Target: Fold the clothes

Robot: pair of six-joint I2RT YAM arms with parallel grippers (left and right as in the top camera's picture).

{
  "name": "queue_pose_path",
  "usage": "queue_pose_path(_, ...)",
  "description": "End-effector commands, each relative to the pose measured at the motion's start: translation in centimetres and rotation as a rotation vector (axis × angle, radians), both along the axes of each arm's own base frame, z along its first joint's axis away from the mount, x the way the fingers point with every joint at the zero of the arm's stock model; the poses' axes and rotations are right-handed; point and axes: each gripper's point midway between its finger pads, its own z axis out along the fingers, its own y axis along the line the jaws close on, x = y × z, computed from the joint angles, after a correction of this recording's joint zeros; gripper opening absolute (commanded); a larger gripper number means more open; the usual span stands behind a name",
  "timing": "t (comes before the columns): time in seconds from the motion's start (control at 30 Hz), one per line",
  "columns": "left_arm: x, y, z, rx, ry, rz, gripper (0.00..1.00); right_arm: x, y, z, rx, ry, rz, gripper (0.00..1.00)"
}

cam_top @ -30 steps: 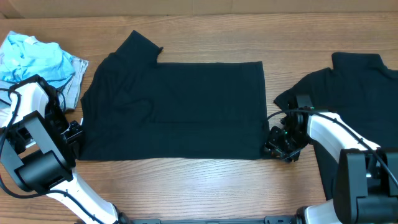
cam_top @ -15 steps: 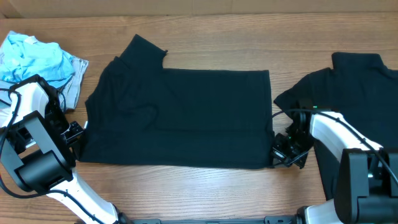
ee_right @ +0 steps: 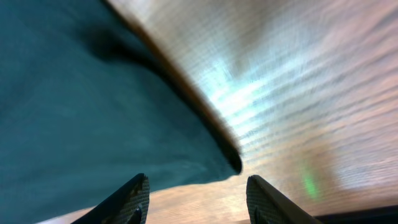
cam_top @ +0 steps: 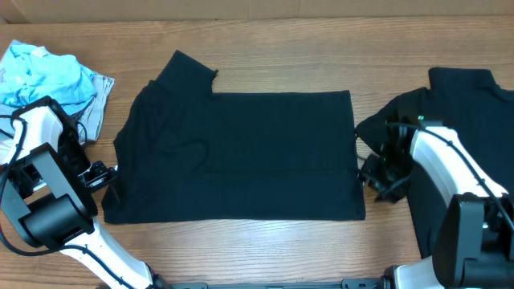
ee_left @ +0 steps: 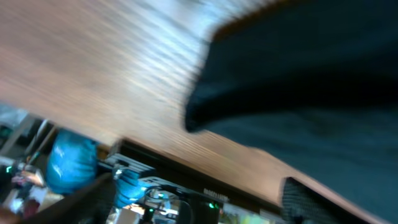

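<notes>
Letting go of its lower corners, the left hand (cam_top: 108,171) and right hand (ee_right: 196,199) now stand spread and empty beside the black T-shirt (cam_top: 241,156), which lies flat mid-worktop (cam_top: 257,249), dragged slightly rightward, seemingly ready for another fold.

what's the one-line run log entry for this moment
shirt: middle black T-shirt spread on table | left gripper: open at its left corner | right gripper: open at its right corner | held: nothing

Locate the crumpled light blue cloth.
In the overhead view, the crumpled light blue cloth lies far left, beyond the left arm and left of the spread black T-shirt.
</notes>
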Motion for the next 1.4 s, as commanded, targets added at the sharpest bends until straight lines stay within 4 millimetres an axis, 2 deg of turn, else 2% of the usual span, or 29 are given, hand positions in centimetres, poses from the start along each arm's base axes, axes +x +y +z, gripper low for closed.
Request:
queue_pose_path(0.0,3.6,-1.9,1.1,-0.195,-0.18,-0.028,0.78,4.7,-0.6,3.7,-0.018,-0.178,0.046,0.53)
queue_pose_path(0.1,7.1,-3.1,3.3,-0.301,-0.35,-0.1,0.68,8.3,0.1,7.3,0.021,-0.328,0.104,0.55)
queue_pose_path(0.17,10.0,-3.8,5.1,-0.337,-0.478,-0.187,0.68,10.3,0.7,9.5,0.054,-0.416,0.121,0.55)
queue_pose_path(0.23,13.6,-4.8,6.9,-0.331,-0.614,-0.274,0.68,12.2,1.3,11.7,0.091,-0.51,0.126,0.55)
queue_pose_path(0.33,19.3,-6.9,8.9,-0.252,-0.797,-0.447,0.69,15.1,2.3,13.9,0.144,-0.653,0.141,0.62)
queue_pose_path(0.47,26.1,-9.4,9.3,-0.096,-0.976,-0.639,0.83,17.4,3.1,14.4,0.177,-0.748,0.178,0.72)
queue_pose_path(0.53,29.2,-11.1,8.9,-0.042,-1.051,-0.718,0.92,18.1,3.6,13.6,0.207,-0.745,0.183,0.77)
queue_pose_path(0.63,32.6,-12.9,7.8,0.012,-1.123,-0.79,0.94,18.2,3.6,11.9,0.217,-0.693,0.177,0.78)
queue_pose_path(0.73,34.9,-13.9,5.6,0.055,-1.144,-0.823,0.89,17.6,3.7,10.2,0.224,-0.624,0.168,0.78)
queue_pose_path(0.8,36.4,-14.0,2.9,0.078,-1.146,-0.828,0.85,17.0,3.7,9.5,0.228,-0.582,0.163,0.78)
queue_pose_path(0.9,37.7,-13.9,-0.1,0.082,-1.151,-0.777,0.84,16.6,3.7,9.3,0.23,-0.561,0.16,0.78)
queue_pose_path(1.03,38.8,-13.9,-3.1,0.07,-1.164,-0.749,0.84,16.2,3.7,9.2,0.231,-0.546,0.158,0.78)
queue_pose_path(1.17,39.7,-14.3,-4.4,0.062,-1.197,-0.757,0.84,16.2,3.7,9.2,0.232,-0.543,0.154,0.78)
queue_pose_path(1.37,40.9,-14.4,-4.2,0.087,-1.242,-0.763,0.85,15.9,3.7,9.1,0.233,-0.531,0.153,0.78)
